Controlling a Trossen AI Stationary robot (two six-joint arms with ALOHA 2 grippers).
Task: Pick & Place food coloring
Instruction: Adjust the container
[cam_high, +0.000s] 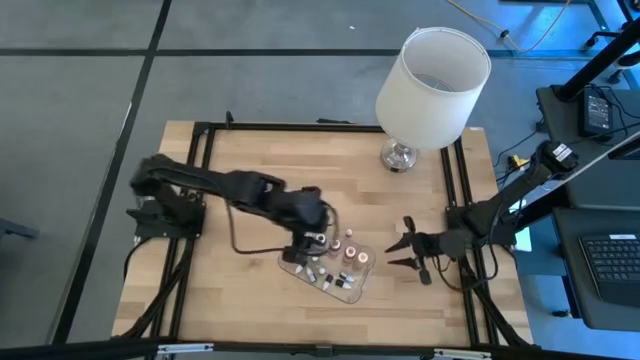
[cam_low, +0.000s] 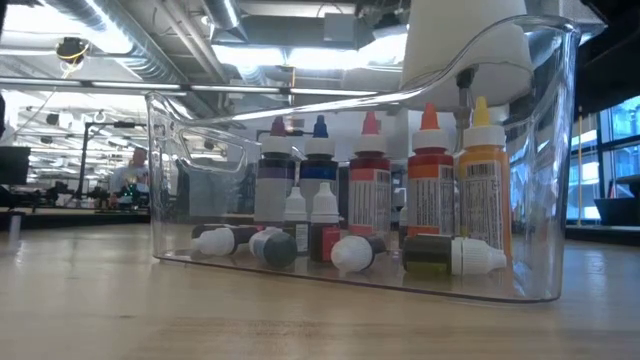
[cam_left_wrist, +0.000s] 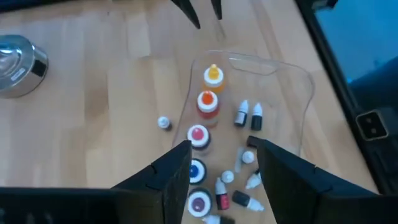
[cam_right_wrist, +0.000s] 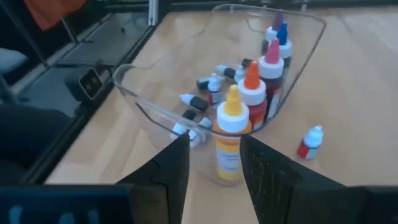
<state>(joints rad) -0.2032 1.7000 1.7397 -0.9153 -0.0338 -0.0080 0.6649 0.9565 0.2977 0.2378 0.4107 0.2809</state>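
The left gripper (cam_high: 312, 243) is positioned above the near-left end of the clear tray (cam_high: 357, 292). Its fingers (cam_left_wrist: 171, 174) are held apart, and nothing is seen between them; the tall bottles with blue and red caps are seen directly below the gap in the left wrist view. No contact with any bottle can be confirmed.

The right gripper (cam_high: 405, 253) is held just beside the tray's right end, above the table (cam_high: 250, 180). Its fingers (cam_right_wrist: 168, 168) are spread with nothing clamped; the yellow-capped bottle (cam_right_wrist: 231, 134) inside the tray is seen past the gap, with the tray wall between.

The food coloring (cam_low: 300, 225) is found mostly inside the tray: small white-capped bottles, some lying on their sides, some upright, next to a row of taller upright bottles. One small red bottle (cam_right_wrist: 309, 142) stands alone on the table just outside the tray, on the side toward the lamp.

A lamp (cam_high: 432, 75) with a white shade stands at the far right of the table, well apart from both grippers. A keyboard (cam_high: 612, 262) is noted beyond the table's right edge.
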